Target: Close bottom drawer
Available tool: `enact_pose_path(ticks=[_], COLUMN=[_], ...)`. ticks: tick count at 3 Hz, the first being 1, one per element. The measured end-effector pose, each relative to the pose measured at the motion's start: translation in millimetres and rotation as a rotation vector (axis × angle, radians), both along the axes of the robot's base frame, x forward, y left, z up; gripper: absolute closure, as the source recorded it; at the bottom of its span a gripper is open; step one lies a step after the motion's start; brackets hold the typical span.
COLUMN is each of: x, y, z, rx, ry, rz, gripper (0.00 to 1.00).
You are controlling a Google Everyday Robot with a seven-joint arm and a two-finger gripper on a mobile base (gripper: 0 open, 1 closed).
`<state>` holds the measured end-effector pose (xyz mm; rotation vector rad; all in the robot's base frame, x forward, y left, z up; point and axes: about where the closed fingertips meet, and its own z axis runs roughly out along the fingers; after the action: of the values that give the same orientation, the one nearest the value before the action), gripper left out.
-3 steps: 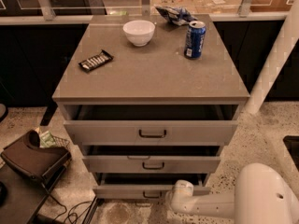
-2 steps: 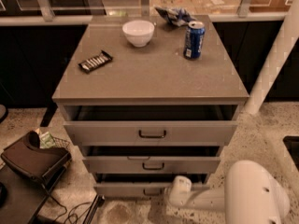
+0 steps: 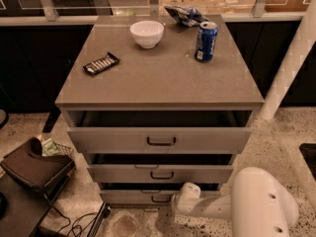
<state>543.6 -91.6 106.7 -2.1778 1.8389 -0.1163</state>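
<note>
The bottom drawer [image 3: 133, 197] sits lowest in the cabinet [image 3: 148, 83], just above the floor, and it looks a little bit open, with a dark gap above its front. Your gripper [image 3: 183, 197] is down low at the right part of that drawer front, close to the small handle [image 3: 160, 199]. You cannot tell if the claw is wide or narrow, because the white arm [image 3: 256, 204] hides it. Here is what could go wrong. If you push off to one side, the drawer may twist and get stuck. If the gripper slips up, you could hit the middle drawer [image 3: 113, 174] and push that one in, not the one you want. A hard shove could shake the cabinet, and the blue can [image 3: 205, 41] on top might tip over. The white bowl [image 3: 146, 33] looks safer, since it is low and wide. Compared with a second ago, the big round part of the arm has slid to the left. The gripper is at nearly the same spot by the drawer, and the drawer looks further in than it did.
</note>
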Motion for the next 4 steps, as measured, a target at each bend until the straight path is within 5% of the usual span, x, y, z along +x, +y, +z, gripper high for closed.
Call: enact_pose_path(ticks=[4], x=[7.4], y=[2.4], z=[-1.8], rx=[0.004], ry=[-0.010], rz=[-0.006], gripper=[0.13])
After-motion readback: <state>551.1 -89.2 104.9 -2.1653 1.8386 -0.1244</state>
